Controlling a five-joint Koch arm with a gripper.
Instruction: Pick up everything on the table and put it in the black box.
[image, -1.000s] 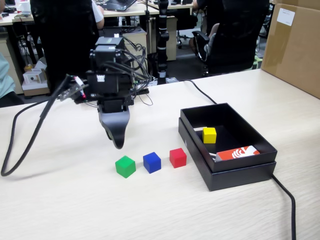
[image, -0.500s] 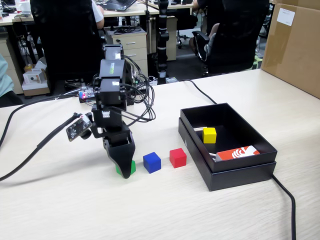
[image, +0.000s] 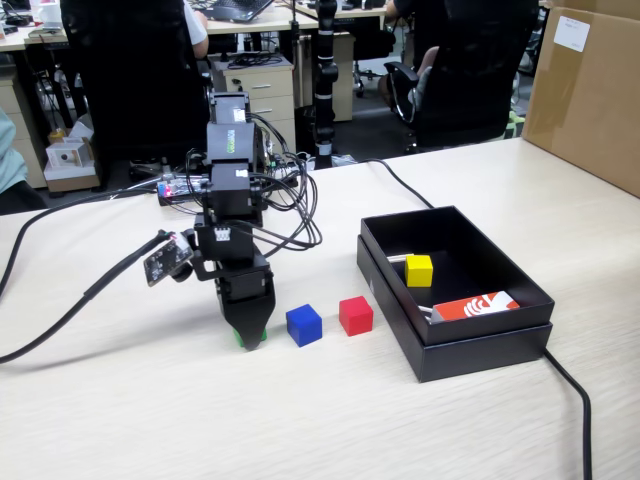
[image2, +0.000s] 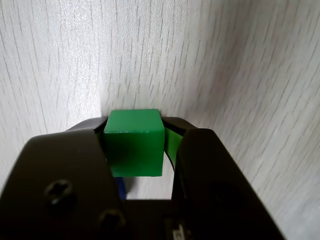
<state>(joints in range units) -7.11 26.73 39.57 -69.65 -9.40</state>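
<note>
While the pale wood-grain surface (image: 150, 420) looks the same as half a second ago, the arm has sunk a little lower and stands more upright over the spot where the green cube lies. A second ago it hung clear of the row of cubes, tip in the air; now its tip is down at the surface.

The black box (image: 480, 345) sits to the right in the fixed view, unmoved, with the yellow cube (image: 419, 270) inside it near the back and an orange-and-white card (image: 477, 306) lying toward its front wall. A black cable (image: 570, 400) runs from the box's near corner toward the lower edge of the picture.

The end effector (image: 248, 338) points straight down, just left of the blue cube (image: 304, 325). In the wrist view its two dark jaws straddle the green cube (image2: 134, 142), which rests on the surface; the left jaw lies against the cube's side, and the right jaw meets it on the other side, so the jaws are closed on it. In the fixed view only a sliver of green shows at the tip, where earlier more of the cube was visible.

The blue cube and the red cube (image: 355, 315) lie side by side, apart, in their earlier places.
</note>
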